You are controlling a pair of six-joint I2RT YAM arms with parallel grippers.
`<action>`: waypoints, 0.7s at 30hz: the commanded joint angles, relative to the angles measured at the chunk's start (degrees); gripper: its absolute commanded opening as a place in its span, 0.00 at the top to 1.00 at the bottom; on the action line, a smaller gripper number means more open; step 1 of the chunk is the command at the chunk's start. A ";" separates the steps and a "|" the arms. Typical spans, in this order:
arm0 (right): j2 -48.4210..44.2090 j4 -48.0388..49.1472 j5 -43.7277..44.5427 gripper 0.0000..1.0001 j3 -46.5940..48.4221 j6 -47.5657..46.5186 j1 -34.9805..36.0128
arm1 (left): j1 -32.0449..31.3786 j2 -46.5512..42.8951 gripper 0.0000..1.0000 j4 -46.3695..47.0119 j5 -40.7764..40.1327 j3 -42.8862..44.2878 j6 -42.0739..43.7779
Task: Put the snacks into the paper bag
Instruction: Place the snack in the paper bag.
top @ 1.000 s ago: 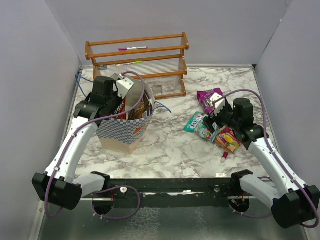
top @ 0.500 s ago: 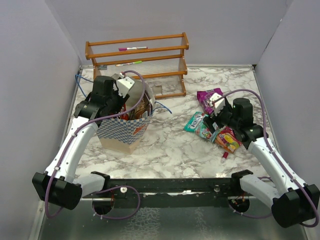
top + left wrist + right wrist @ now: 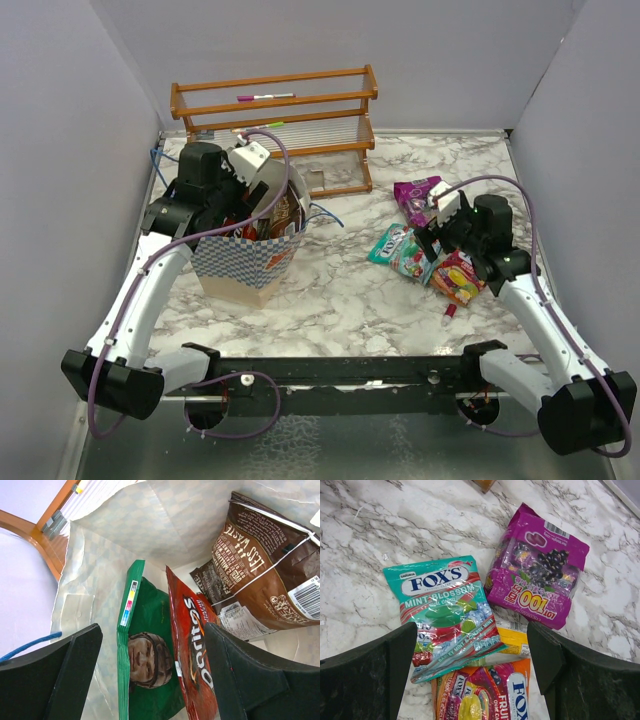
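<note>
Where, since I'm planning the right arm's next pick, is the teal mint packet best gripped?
Judging by its pose, pinch the teal mint packet across its narrow width near the top sealed end, coming straight down from above. It lies flat on the marble table, and that end is clear, while its lower end overlaps the orange fruit-candy pack.

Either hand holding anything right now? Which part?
Nothing is held. The left hand stands open over the paper bag, above the Doritos packet; the right hand hangs open above the teal candy pack.
</note>
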 commanded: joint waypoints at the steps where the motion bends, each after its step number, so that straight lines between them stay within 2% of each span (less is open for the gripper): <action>1: -0.48 1.62 2.41 0.08 -0.43 1.05 -1.09 | 0.46 -1.06 0.12 1.75 1.82 1.60 0.20; 3: -0.76 1.81 3.15 0.08 -0.65 0.73 -1.12 | 0.47 -1.10 0.09 2.42 2.53 2.75 0.32; 5: -0.59 1.81 4.55 0.08 -0.43 0.65 -1.08 | 0.45 -1.15 0.01 2.81 4.05 3.66 0.35; 12: 5.37 -1.27 12.04 0.09 1.53 -0.32 -1.14 | 0.46 0.10 0.01 4.69 10.17 7.78 -0.64; 17: 10.34 -3.84 11.67 0.10 2.46 -0.76 -1.52 | 0.41 1.07 0.01 7.05 16.71 9.08 -2.91; 21: 15.85 -5.98 9.52 0.11 5.13 -0.18 -3.16 | 0.37 1.92 0.01 8.52 18.42 9.16 -4.83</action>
